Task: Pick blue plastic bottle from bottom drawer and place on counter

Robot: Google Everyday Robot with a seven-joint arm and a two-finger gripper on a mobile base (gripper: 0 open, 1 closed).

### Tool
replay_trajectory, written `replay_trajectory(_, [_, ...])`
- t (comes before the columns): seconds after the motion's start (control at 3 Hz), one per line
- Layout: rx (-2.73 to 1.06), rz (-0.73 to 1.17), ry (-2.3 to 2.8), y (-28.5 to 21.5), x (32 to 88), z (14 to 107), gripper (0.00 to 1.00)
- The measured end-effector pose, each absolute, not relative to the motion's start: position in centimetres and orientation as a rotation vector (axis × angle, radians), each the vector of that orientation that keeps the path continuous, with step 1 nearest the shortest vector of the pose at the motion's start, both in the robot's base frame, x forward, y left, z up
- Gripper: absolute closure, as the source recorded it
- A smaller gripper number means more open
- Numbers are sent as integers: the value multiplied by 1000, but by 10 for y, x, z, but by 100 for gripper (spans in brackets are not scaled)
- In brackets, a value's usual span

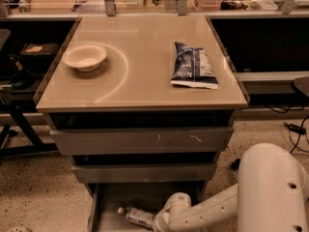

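Observation:
The blue plastic bottle (136,216) lies on its side in the bottom drawer (112,199), white cap pointing left. The drawer is pulled out below two wider grey drawers. My white arm (207,211) reaches in from the right and its wrist end sits just right of the bottle, low in the drawer. The gripper (161,224) is at the frame's bottom edge, next to the bottle, and mostly hidden by the wrist. The beige counter (140,83) tops the cabinet.
A cream bowl (84,57) stands at the counter's back left. A dark blue snack bag (194,65) lies at its right. The two wider drawers (140,140) overhang the bottom drawer. A black stand (14,115) is to the left, cables (294,127) on the floor to the right.

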State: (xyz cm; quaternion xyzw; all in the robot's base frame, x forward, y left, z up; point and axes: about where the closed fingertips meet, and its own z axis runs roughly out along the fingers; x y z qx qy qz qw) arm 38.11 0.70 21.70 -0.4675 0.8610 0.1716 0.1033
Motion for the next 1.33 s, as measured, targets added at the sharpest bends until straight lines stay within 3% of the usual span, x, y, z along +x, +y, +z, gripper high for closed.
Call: replay_trajectory(1.33, [-1366, 520, 2405, 71, 445, 186, 0])
